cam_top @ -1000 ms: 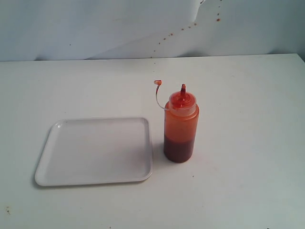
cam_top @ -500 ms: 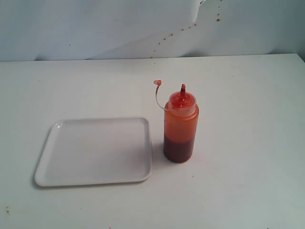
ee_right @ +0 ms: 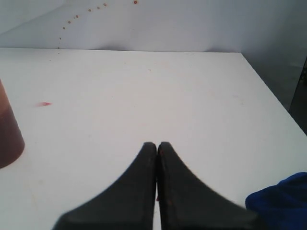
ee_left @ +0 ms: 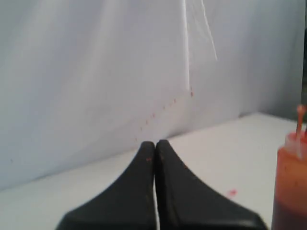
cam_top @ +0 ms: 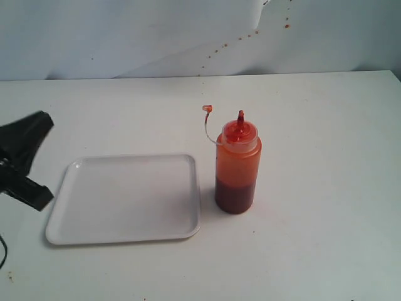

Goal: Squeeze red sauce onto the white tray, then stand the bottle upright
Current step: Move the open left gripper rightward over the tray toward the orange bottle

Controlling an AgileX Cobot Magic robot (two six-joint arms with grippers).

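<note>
While left claw (ee_left: 154,146), right claw (ee_right: 157,146) closed, translucent cylindrical bottle (cam_top: 238,166) upright beside rimmed tray (cam_top: 125,237).

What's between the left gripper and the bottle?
The tray lies between the left gripper and the bottle; the exterior view shows it.

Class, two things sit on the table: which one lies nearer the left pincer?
The white tray: flat, with one short rim beside the left pincer; the upright bottle stands farther off, past the tray's opposite edge.

A white table (cam_top: 332,125) meets a pale, red-speckled backdrop (cam_top: 125,37); possibly creased sheeting.
</note>
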